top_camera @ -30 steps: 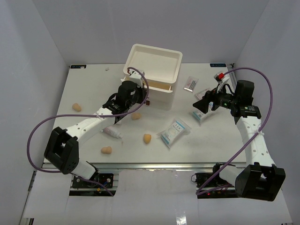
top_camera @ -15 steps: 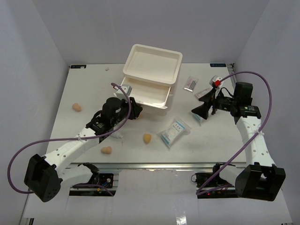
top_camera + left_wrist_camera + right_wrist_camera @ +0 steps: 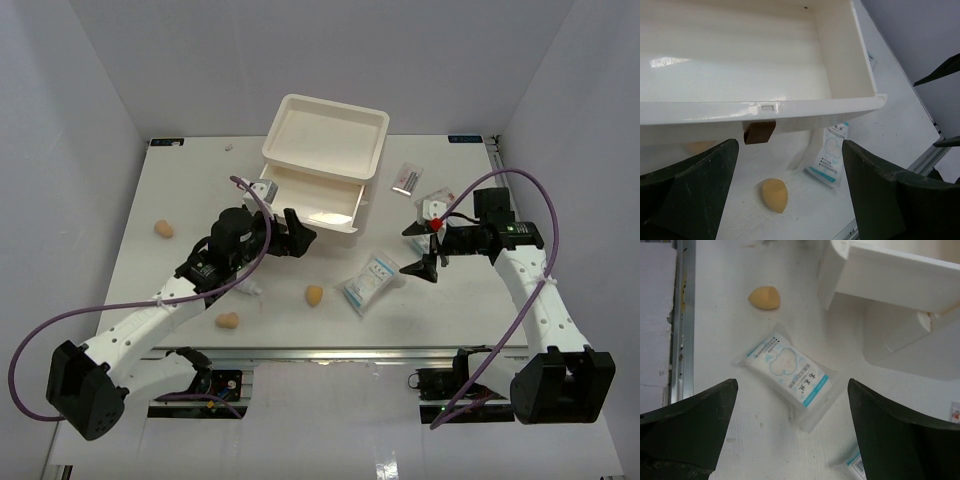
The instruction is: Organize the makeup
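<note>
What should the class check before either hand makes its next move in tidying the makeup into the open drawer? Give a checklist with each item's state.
1. Is the drawer open? ok.
2. Is its inside bare, with room to fill? ok.
3. Is the left hand open and holding nothing? ok.
4. Is the right hand open and over the packet? ok.
5. Does the packet lie flat with nothing on it? ok.
6. Does the sponge near the drawer lie free? ok.
</note>
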Action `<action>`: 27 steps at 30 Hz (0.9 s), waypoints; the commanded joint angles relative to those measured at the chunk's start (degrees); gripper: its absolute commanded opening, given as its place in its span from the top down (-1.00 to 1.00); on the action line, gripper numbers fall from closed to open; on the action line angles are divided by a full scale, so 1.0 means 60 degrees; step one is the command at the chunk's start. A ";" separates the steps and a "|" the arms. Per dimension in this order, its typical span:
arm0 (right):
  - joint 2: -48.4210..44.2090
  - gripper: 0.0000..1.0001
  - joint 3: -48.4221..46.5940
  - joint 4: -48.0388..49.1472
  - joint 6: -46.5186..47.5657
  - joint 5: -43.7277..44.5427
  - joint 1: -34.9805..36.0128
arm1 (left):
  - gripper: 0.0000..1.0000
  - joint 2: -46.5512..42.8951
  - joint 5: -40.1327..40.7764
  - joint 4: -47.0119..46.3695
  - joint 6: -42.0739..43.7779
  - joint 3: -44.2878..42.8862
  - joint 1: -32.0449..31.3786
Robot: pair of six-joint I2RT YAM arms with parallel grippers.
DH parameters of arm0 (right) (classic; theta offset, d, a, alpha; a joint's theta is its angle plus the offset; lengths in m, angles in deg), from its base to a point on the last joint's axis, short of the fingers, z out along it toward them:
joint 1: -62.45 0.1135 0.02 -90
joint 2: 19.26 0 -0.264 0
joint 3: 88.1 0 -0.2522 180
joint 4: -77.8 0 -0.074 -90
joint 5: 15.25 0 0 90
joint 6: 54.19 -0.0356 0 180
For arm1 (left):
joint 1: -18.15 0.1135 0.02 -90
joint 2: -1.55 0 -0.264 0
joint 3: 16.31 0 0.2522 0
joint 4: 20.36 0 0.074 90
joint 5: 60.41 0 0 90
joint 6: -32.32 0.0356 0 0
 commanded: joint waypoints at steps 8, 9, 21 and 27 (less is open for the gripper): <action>-0.0292 -0.77 0.0555 -0.1902 0.4118 0.0911 0.2800 | -0.91 -0.2422 0.0789 0.1942 -0.0956 0.0386 -0.0016; -0.0318 -0.76 0.0636 -0.1598 0.3909 0.1201 0.3200 | -0.91 -0.2553 0.0984 0.2067 -0.1104 0.0468 -0.0016; 0.1382 -0.68 0.0602 0.2915 0.0569 0.4650 0.7937 | -0.86 -0.4460 0.2503 0.3872 -0.3194 0.1151 -0.0016; 0.2937 -0.59 0.0326 0.4692 -0.0393 0.5763 0.8438 | -0.86 -0.5307 0.3716 0.5419 -0.3854 0.0744 -0.0016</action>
